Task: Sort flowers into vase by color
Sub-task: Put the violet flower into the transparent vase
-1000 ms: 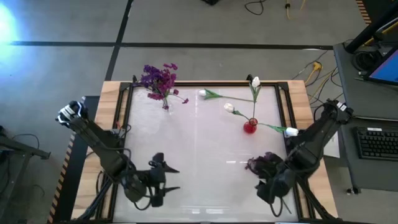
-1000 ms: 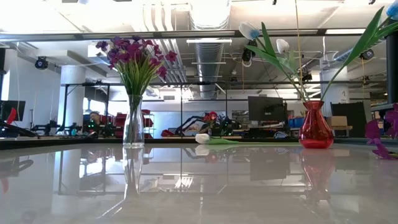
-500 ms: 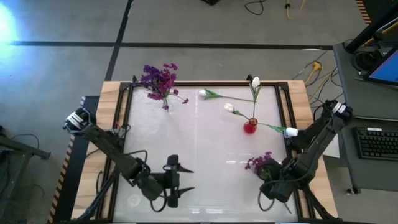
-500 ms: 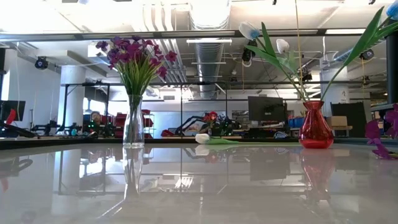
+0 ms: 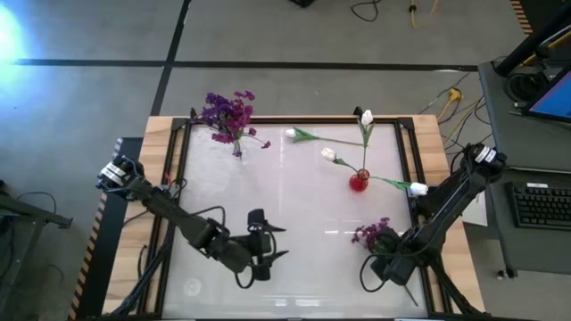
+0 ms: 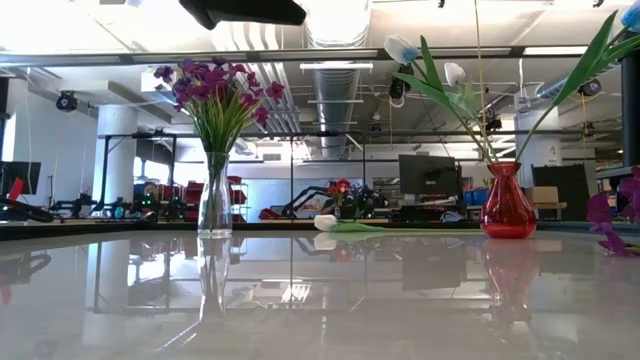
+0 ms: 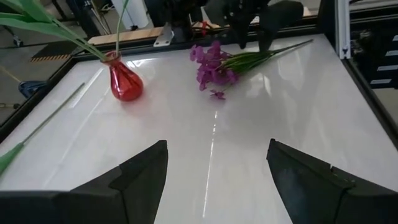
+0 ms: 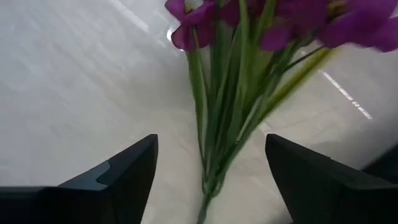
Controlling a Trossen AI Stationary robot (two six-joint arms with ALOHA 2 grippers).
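A loose purple flower (image 5: 368,234) lies flat on the white table near its right front, seen also in the left wrist view (image 7: 214,65). My right gripper (image 8: 211,180) hangs open just above its green stems (image 8: 214,124), pointing down, one finger on each side and neither touching. My left gripper (image 7: 214,168) stands open over the table's near middle (image 5: 268,245), nothing between its fingers. A clear vase (image 5: 237,149) at the far left holds purple flowers (image 5: 227,111). The red vase (image 5: 359,182) holds white tulips (image 5: 367,117). One white tulip (image 5: 291,135) lies on the table at the far side.
Black rails (image 5: 415,169) and wooden strips frame the white table top. The middle of the table, between the two vases and the grippers, is bare (image 5: 294,205). A keyboard (image 5: 542,203) sits off the table at the right.
My right gripper has come down over the loose purple flower's stems and has rolled about its own axis. My left gripper has moved toward the table's right, into the near middle, sinking a little. The purple flower has stayed where it lay.
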